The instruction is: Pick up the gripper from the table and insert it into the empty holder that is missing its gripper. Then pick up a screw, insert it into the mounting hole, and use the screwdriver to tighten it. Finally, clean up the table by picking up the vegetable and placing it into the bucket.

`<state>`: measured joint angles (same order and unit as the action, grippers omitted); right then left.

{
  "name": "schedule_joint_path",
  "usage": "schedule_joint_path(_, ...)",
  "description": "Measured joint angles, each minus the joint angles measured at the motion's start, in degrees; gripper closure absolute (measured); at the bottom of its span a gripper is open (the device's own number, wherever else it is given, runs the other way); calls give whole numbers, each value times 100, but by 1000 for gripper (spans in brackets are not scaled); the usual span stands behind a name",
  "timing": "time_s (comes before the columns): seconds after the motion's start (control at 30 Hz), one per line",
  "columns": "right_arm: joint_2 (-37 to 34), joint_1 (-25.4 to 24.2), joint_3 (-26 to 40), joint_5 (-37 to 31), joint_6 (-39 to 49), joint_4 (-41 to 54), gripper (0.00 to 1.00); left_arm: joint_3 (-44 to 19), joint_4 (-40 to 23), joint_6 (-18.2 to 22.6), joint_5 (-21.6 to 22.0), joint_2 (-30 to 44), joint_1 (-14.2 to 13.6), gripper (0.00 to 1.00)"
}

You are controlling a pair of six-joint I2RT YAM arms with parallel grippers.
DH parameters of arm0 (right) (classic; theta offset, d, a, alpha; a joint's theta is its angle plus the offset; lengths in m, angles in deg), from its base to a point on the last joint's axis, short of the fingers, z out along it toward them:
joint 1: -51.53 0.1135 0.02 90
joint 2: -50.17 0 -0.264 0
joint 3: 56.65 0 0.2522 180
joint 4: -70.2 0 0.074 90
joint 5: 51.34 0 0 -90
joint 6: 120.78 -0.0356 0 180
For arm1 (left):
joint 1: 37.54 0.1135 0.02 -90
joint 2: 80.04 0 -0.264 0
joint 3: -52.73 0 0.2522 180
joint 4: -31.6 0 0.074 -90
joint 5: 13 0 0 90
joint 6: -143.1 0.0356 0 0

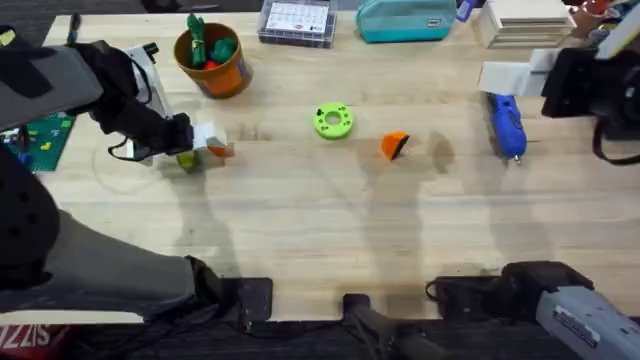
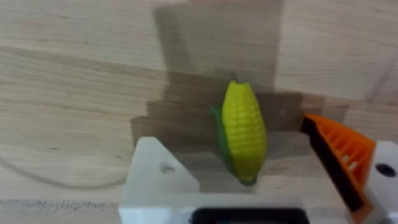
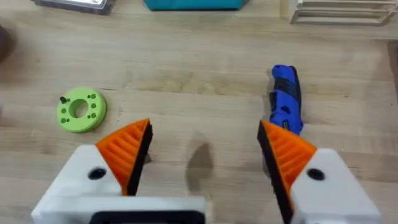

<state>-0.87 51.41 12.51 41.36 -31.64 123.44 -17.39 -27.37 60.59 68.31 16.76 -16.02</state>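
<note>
The vegetable (image 2: 244,132) is kernel-ribbed yellow with a green husk — the screwdriver (image 3: 286,99) bright blue. The bucket (image 1: 212,57) and loose gripper (image 1: 395,145) are orange — the holed disc (image 1: 333,120) lime green.

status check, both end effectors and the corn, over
Left end effector open around vegetable, one holder bare. Right end effector open, empty. Loose gripper on table. Nothing in the way.

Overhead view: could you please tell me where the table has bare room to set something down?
The widest bare stretch is the near half of the table, in front of the green disc and orange gripper. It is crowded at the back around the bucket, and at the left gripper over the vegetable.
</note>
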Motion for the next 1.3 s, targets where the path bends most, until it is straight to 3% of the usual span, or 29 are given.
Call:
schedule_joint_path(0.13, -2, 0, 0, 0, 0, 0, 8, -20, -177, -22, 59, -82, -48, 13)
schedule_joint_path(0.27, -1, 0, 0, 2, 0, 0, 7, 67, -499, -20, 102, -488, -351, 14)
schedule_joint_path(0.5, -2, 0, 0, 2, 0, 0, 9, 87, -683, -186, 96, -2423, -987, 13)
schedule_joint_path(0.6, 0, 0, 0, 2, 0, 0, 8, 235, -302, -288, -36, -3204, -1123, 13)
schedule_joint_path(0.7, 0, 0, 0, 2, 0, 1, 7, 936, 612, -574, -259, -4084, -1184, 13)
schedule_joint_path(0.73, 0, 0, 0, 2, 0, 2, 7, 2000, 1531, -986, -380, -5102, -1191, 13)
schedule_joint_path(0.9, -2, 0, 0, 2, 0, 2, 8, 3583, 1943, -1737, -564, -6799, -1191, 13)
schedule_joint_path(1.03, -2, 0, 0, 2, 0, 0, 8, 4403, 2617, -2122, -825, -7693, -1191, 14)
schedule_joint_path(1.2, 0, 0, 0, 4, 0, 0, 8, 5149, 3252, -2110, -1652, -8382, -1191, 15)
schedule_joint_path(1.3, -1, 0, 0, 11, 0, 0, 8, 5254, 3399, -2088, -1984, -8632, -1191, 15)
